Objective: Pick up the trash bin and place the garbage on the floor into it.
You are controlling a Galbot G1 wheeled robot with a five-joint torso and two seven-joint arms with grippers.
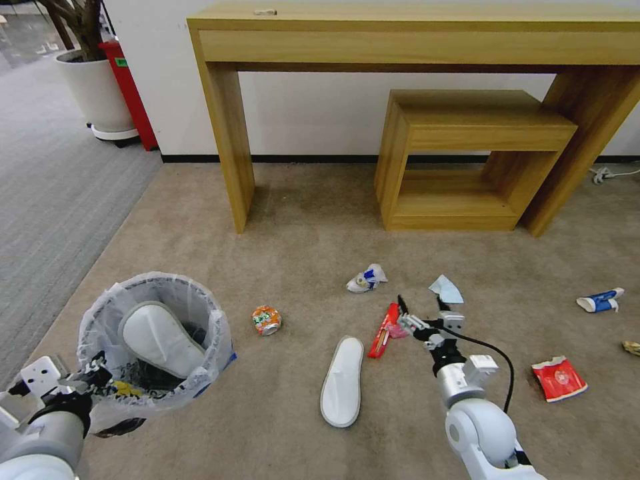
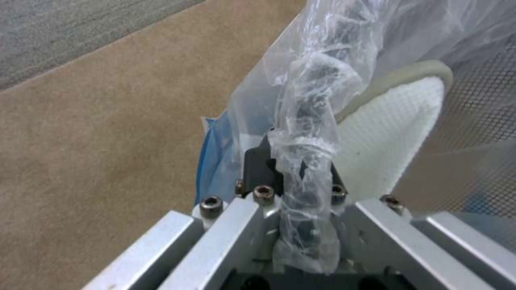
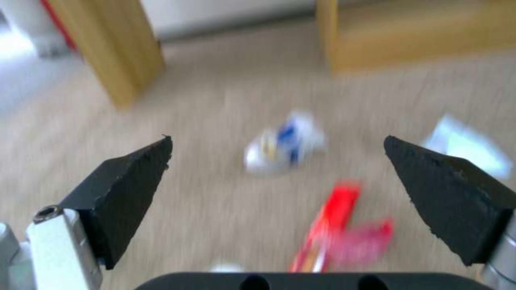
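We see the trash bin (image 1: 155, 347) at the lower left of the head view, a small round dark bin lined with a translucent white bag, a blue bag edge showing at its side. One white slipper (image 1: 160, 339) stands inside it. The left gripper (image 1: 93, 379) is clamped on the bin's near rim; in the left wrist view its dark pads (image 2: 261, 167) pinch the bunched plastic of the bag (image 2: 309, 133), with the slipper's textured sole just beyond.

Out on the beige carpet floor (image 1: 300, 227), the garbage lies scattered. A second white slipper (image 1: 342, 381) rests sole up near the middle, a crushed orange can (image 1: 267, 320) lies between it and the bin, and a crumpled white and blue wrapper (image 1: 367, 278) sits farther off.

The right gripper (image 1: 423, 307) hovers with its fingers spread wide just beside a red wrapper (image 1: 385, 329). In the right wrist view the two black fingertips (image 3: 129, 177) stand well apart, the red wrapper between them below.

A wooden table (image 1: 413, 40) stands against the wall behind.
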